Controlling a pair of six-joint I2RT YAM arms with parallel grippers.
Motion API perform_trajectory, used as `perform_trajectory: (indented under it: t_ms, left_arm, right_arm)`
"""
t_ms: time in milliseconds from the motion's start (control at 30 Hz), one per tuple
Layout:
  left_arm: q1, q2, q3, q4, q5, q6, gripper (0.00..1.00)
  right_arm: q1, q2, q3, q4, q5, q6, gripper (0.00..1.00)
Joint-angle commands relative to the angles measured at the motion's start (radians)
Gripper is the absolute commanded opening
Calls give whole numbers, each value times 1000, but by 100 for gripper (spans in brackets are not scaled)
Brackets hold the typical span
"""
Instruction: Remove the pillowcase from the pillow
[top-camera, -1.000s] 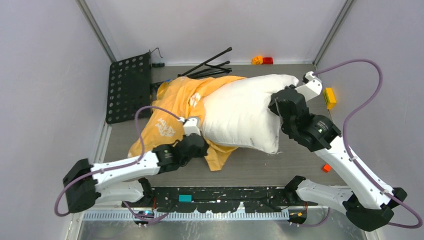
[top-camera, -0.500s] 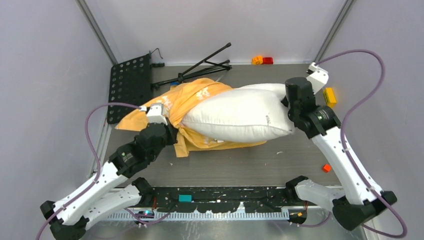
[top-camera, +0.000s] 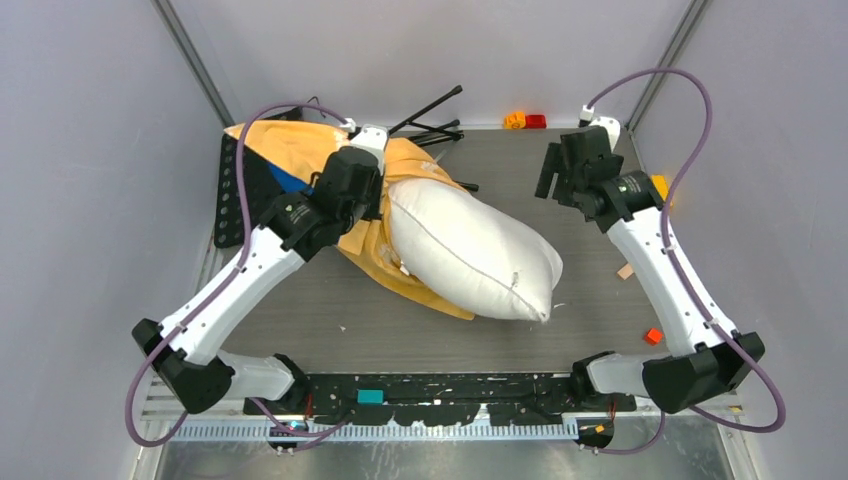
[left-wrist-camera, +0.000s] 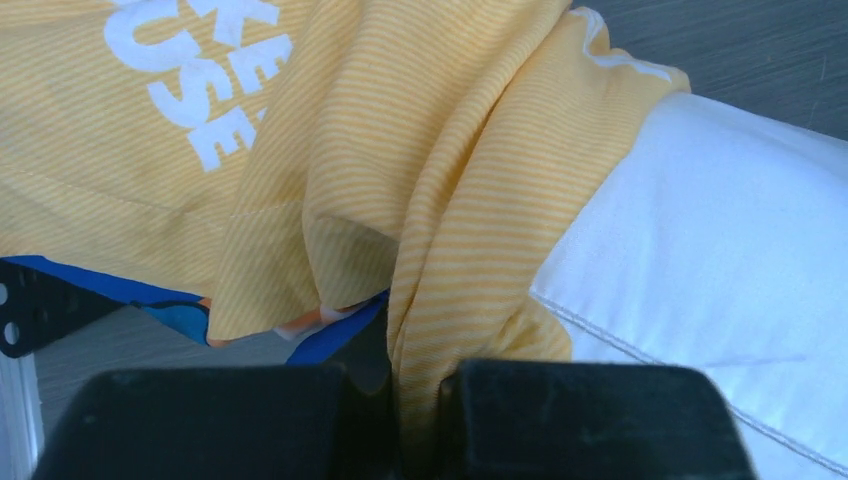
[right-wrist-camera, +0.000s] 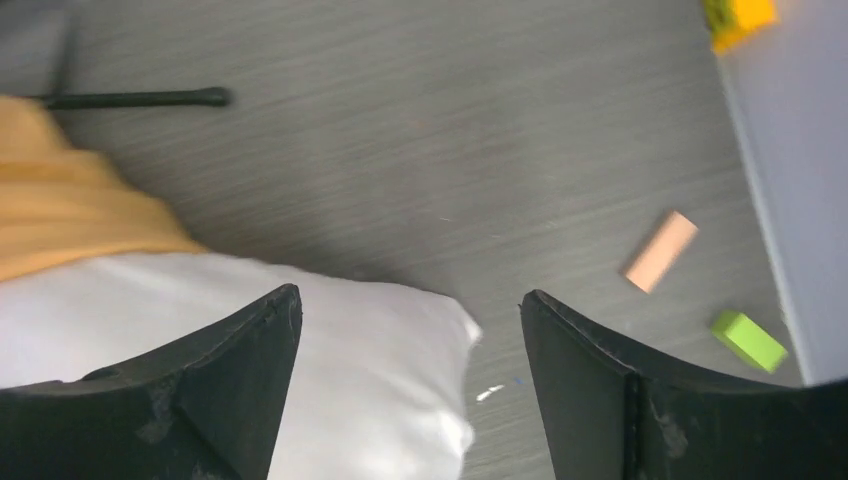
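Note:
The white pillow (top-camera: 470, 255) lies slanted on the table, its far end still inside the pillowcase (top-camera: 290, 145). The pillowcase shows its orange-yellow reverse, bunched and pulled toward the back left. My left gripper (top-camera: 372, 200) sits at the pillow's covered end, shut on a fold of the pillowcase (left-wrist-camera: 400, 150). In the left wrist view the yellow cloth runs between the left gripper's (left-wrist-camera: 415, 420) black pads, beside the pillow (left-wrist-camera: 720, 250). My right gripper (top-camera: 550, 170) hangs open at the back right, apart from the pillow. The right gripper (right-wrist-camera: 410, 295) holds nothing; a pillow corner (right-wrist-camera: 350, 380) lies below it.
A black perforated plate (top-camera: 232, 200) lies at the left edge, partly under the cloth. A black folded stand (top-camera: 430, 115) lies at the back. Small blocks are scattered: tan (right-wrist-camera: 660, 250), green (right-wrist-camera: 750, 340), yellow (top-camera: 660, 185), orange (top-camera: 653, 336), and orange and red (top-camera: 525, 120).
The right gripper let go of the pillow and opened. The left arm swung to the back left, dragging the pillowcase. The pillow dropped and turned.

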Motion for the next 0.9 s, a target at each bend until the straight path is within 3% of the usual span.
perform_trajectory:
  t_ms: [0,67,133,300,633,667,733,833,867]
  left_arm:
    - [12,38,104,65,75,29,0]
    - [11,51,115,68,92,29,0]
    - [13,61,123,73,98,31,0]
    - [19,74,156,62,102,40,0]
    - [25,23,187,-6,91,50,0]
    - [25,9,190,-14,91,45,0]
    - [25,-14,209,-38,100,35,0]
    - [25,-34,258,-85,106,36,0]
    - [25,-39,272,-104,94,40,0]
  right_arm:
    - [6,-68,140,11,-339,-167,86]
    - [33,-67,173,5,-536,-198,87]
    - [102,-43,209,-23,-632,-227,87]
    - [359,-7,212,-48,-578,-286,88]
    - [482,-15,48,-83,-434,-281,89]
    - [483,-22,34,-78,-417,-279,85]
    - [483,-32,23,-79,-386,-270,67]
    - [483,-53,29,-59,-269,-234,18]
    - [482,-65,29,-47,-206,-214,5]
